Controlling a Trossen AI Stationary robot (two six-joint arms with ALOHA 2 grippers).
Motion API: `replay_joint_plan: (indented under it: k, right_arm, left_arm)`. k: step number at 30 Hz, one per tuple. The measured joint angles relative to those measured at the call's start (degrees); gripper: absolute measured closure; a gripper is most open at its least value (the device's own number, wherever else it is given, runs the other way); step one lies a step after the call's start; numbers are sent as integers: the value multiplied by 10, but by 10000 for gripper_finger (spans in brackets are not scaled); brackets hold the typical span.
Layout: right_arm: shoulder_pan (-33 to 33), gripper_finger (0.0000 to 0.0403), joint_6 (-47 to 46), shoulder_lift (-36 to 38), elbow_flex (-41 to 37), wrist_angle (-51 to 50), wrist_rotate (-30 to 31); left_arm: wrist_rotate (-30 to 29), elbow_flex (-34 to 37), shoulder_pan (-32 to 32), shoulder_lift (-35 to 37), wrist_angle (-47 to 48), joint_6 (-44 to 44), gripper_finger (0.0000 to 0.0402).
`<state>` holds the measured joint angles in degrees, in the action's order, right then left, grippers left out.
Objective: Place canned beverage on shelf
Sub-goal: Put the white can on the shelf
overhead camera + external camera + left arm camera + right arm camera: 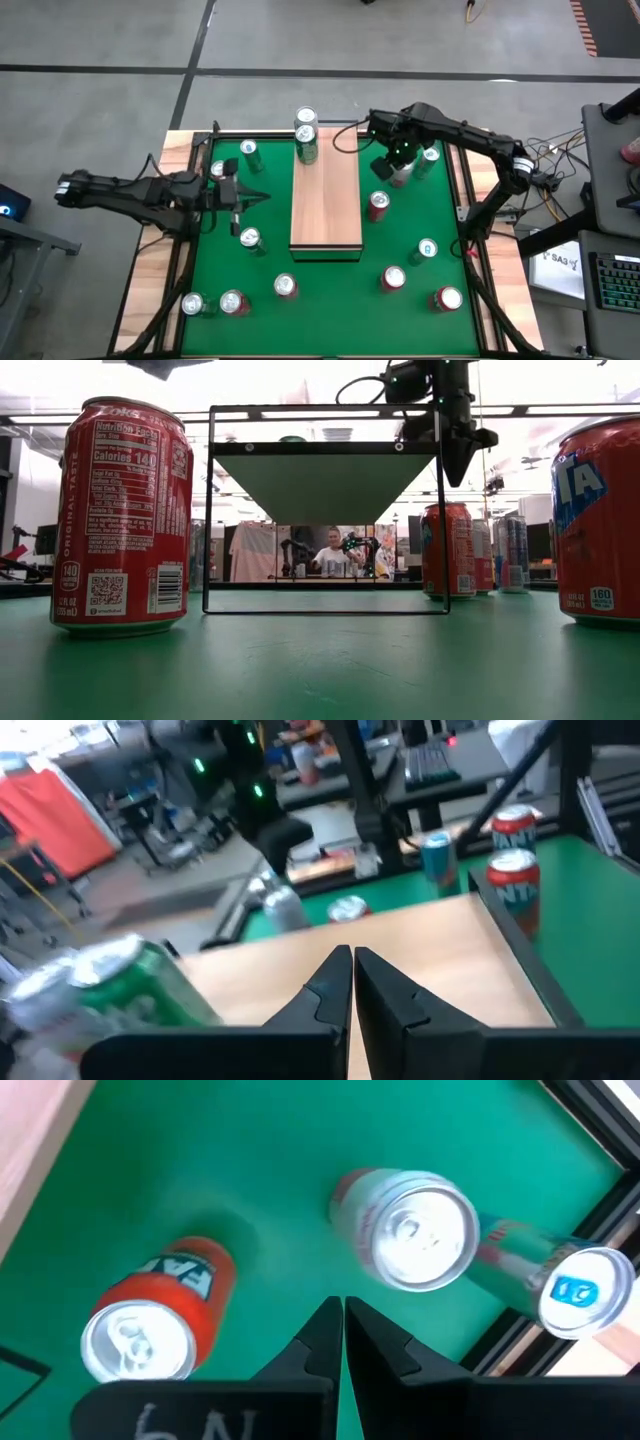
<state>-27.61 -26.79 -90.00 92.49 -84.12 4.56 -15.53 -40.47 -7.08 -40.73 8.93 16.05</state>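
Note:
The shelf (326,200), a pale wooden board on a low dark frame, stands mid-table. Two cans, a silver-topped one (306,118) and a green one (307,140), stand upright on its far end. My left gripper (266,197) is shut and empty, level, pointing at the shelf's left side; in its wrist view its tips (352,956) are over the board (430,945) with the green can (140,982) beside. My right gripper (386,170) is shut and empty, pointing down above the green surface between a pale can (415,1230) and a red can (150,1325).
Several more cans stand upright around the green table: red ones (377,205) (447,298) (393,278), green and silver ones (249,152) (250,240) (286,286) (427,250). A can with a blue top (575,1290) stands by the table's right rim. The shelf's near half is bare.

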Motion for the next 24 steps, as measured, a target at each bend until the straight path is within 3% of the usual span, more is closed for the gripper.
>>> replay_joint_plan:
  k: [7,13,20,24]
  right_arm:
    - [-12,394,-42,0,0,0,-8]
    - [6,394,-102,1,0,-21,-63]
    - [5,394,-107,2,0,-19,4]
    - [-17,390,-107,2,0,-15,10]
  left_arm:
    - [0,28,4,67,14,40,402]
    - [0,61,4,96,-1,44,402]
    - [0,56,4,96,-22,62,402]
    - [-4,48,4,98,4,63,402]
